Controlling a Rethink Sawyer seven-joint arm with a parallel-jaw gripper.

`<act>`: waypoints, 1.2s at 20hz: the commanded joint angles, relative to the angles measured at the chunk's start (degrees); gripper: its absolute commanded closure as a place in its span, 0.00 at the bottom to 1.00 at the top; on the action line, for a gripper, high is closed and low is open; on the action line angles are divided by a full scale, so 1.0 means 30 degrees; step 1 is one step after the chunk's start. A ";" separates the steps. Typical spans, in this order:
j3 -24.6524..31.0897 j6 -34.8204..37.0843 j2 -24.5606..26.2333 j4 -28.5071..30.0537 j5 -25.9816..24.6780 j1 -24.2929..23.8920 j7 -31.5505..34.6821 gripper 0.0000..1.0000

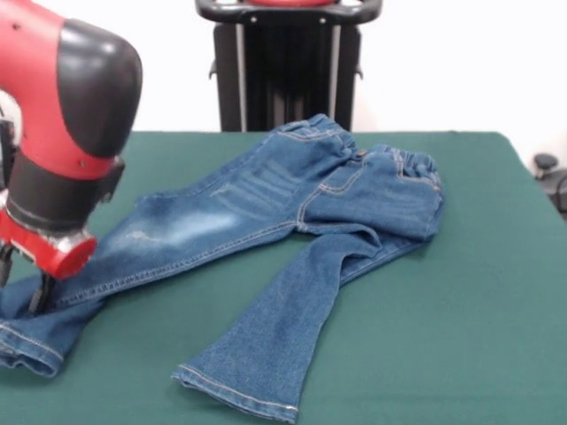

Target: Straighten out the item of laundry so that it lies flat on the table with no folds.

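Note:
The small blue denim jeans [292, 190] lie on the dark green table [461, 336]. The waistband is at the far right. One leg with a faded pale patch runs to the left edge, and its hem end is bunched and folded over. The other leg comes toward the front and is twisted where it joins the seat. My gripper [22, 283] is at the far left, low over the left leg near its hem. Its two dark fingers [40, 294] stand apart and touch or nearly touch the cloth. I see nothing pinched between them.
The red and black arm [71, 115] fills the upper left and hides part of the table there. The black pedestal [288, 66] stands behind the table's far edge. Bare green top lies to the right and front right of the jeans.

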 commanded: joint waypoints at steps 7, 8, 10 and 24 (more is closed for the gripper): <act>0.5838 0.3304 -0.5692 0.6853 -0.0605 -0.1538 -0.3209 0.00; 0.6242 0.3126 -0.5820 0.7142 -0.0542 -0.1832 -0.3121 0.00; 0.6935 0.2645 -0.5888 0.7555 -0.0583 -0.2360 -0.2901 0.00; 0.8184 0.2236 -0.6207 0.7922 -0.1364 -0.2973 -0.1788 0.00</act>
